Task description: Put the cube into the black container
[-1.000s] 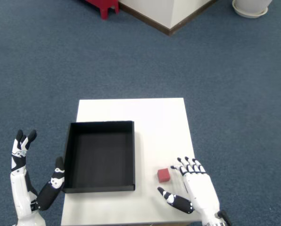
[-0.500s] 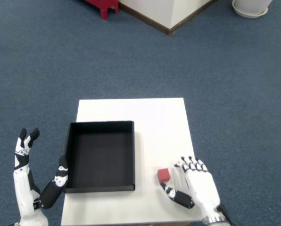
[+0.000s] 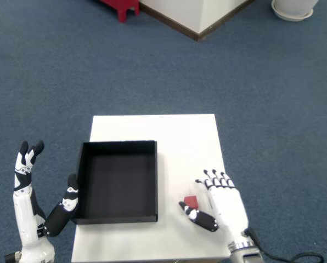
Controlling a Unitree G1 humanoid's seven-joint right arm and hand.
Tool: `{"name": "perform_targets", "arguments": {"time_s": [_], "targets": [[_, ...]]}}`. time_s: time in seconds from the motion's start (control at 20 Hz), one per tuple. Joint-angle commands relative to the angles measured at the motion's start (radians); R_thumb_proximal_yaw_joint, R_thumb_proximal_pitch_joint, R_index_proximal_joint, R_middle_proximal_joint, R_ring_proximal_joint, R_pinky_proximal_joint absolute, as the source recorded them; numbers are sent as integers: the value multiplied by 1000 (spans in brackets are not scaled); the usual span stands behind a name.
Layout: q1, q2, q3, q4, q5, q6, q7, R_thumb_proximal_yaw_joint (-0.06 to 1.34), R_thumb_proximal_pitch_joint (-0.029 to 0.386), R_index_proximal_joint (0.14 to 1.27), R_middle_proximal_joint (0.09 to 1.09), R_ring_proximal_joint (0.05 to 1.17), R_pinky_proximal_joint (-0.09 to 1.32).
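A small red cube (image 3: 191, 200) rests on the white table (image 3: 174, 134), right of the black container (image 3: 154, 181). My right hand (image 3: 223, 201) lies flat beside the cube's right side, fingers (image 3: 213, 179) spread and pointing away from me. Its thumb (image 3: 198, 216) reaches left along the cube's near edge and hides part of it. The cube sits in the crook between thumb and palm; no finger is curled around it. The container is an open, shallow rectangular tray with nothing inside.
The left hand (image 3: 27, 189) is raised off the table's left edge, its thumb (image 3: 69, 200) close to the container's left wall. Blue carpet surrounds the table. A red object (image 3: 119, 6) and a white wall corner (image 3: 199, 16) stand far off.
My right hand has slid forward and slightly left, and the thumb has swung in along the cube's near side. The cube has stayed put. The left hand shifted a little.
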Motion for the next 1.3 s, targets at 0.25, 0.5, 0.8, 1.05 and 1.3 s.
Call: {"name": "perform_targets", "arguments": {"time_s": [0.25,0.5,0.8,1.05,1.3], "targets": [[-47,-12,22,-1,-22,0,-151,377,-10,471,164,109,-59],[-50,-19,39,-3,-42,-16,-215,385,-10,478,167,118,-55],[-28,-37,49,-2,-50,-20,-204,397,-9,482,168,122,-54],[-26,-56,42,-1,-41,-12,-157,406,-9,482,165,121,-54],[-15,-72,28,-2,-24,7,-87,415,-9,485,164,120,-53]]}}
